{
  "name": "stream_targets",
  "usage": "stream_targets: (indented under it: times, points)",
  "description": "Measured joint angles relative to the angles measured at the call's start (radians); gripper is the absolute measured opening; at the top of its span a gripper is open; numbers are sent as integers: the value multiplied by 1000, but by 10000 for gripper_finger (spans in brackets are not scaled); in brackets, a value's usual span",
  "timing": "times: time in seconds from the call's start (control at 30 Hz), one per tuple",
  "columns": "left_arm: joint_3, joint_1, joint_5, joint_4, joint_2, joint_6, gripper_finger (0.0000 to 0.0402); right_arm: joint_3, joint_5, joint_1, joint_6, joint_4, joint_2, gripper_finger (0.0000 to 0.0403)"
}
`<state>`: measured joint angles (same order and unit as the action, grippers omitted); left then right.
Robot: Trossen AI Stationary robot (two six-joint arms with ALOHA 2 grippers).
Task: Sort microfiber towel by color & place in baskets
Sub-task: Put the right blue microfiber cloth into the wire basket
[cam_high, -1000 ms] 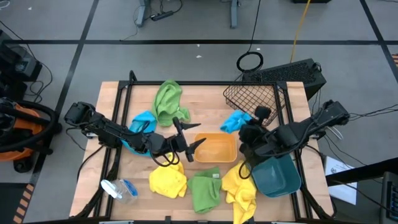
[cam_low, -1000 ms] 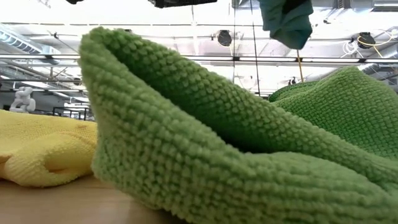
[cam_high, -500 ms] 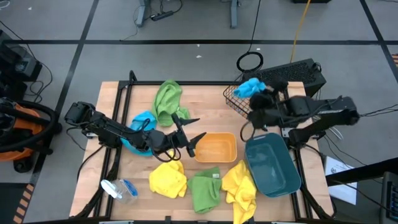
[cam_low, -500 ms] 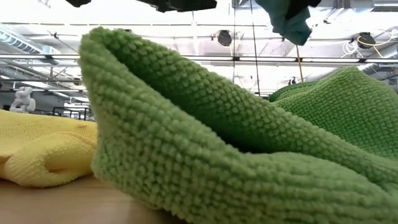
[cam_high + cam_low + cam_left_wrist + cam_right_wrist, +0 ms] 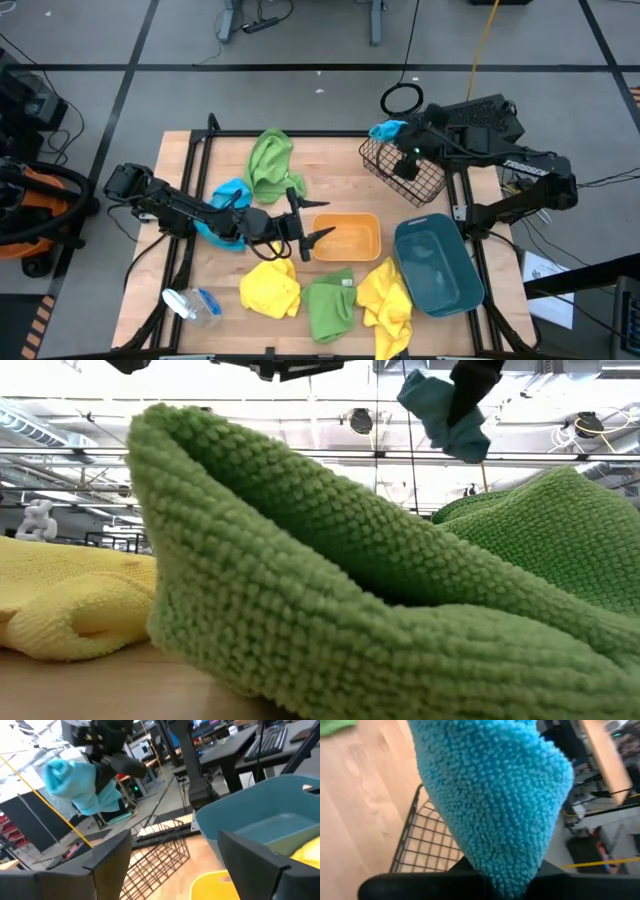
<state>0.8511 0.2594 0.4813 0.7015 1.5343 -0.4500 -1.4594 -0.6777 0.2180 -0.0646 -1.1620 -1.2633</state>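
Grey workshop floor surrounds a pale wooden table (image 5: 330, 190) seen from above. At its far right corner the right gripper (image 5: 398, 133) is clamped on a bright blue microfiber towel (image 5: 386, 129), holding it in the air over the far edge of the black wire mesh basket (image 5: 405, 160), which lies just below and beside the gripper. The right wrist view fills with that blue cloth, pinched between the dark fingers, the wire grid beneath it. The low view shows the towel hanging high at the top of the picture, behind a big green towel lying close to the lens.

Three baskets stand on the table: the wire one, a shallow orange plastic rectangular bin (image 5: 346, 237) and a deep dark teal plastic bin (image 5: 435, 265). The teal bin sits nearer the front edge than the right gripper, the orange bin toward the middle.

Towels counted from above: two blue, the held one and a second blue towel (image 5: 230, 192) by the left arm; two green, a far green towel (image 5: 268, 160) and a near green towel (image 5: 328, 303); two yellow, a left yellow towel (image 5: 270, 288) and a right yellow towel (image 5: 385, 300). A clear plastic bottle (image 5: 192, 305) lies at the front left.

The left gripper (image 5: 305, 222) hovers just beside the orange bin, fingers spread wide and empty; its wrist view shows the teal bin's inside and the far arm with its cloth.
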Motion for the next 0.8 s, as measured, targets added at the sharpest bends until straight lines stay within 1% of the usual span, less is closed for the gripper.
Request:
stream_targets:
  times: [0.13,0.2,0.37,0.43,0.5,0.67,0.8]
  points:
    - [0,-6,-7,-47,-8,25,301,61,84,64,-58,92,0,18]
    - [0,-7,-25,-97,-25,48,301,109,112,96,-83,137,0,18]
    - [0,-11,-140,-157,-51,107,301,249,159,172,-121,253,-1,19]
    - [2,-15,-174,-151,-55,123,301,307,171,201,-135,314,-1,22]
    - [2,-19,-183,-160,-56,131,301,365,190,226,-149,373,-1,29]
    - [2,-37,-183,-169,-57,144,301,493,187,291,-201,534,-1,47]
    - [2,-51,-184,-184,-57,165,301,556,186,338,-204,560,-1,51]
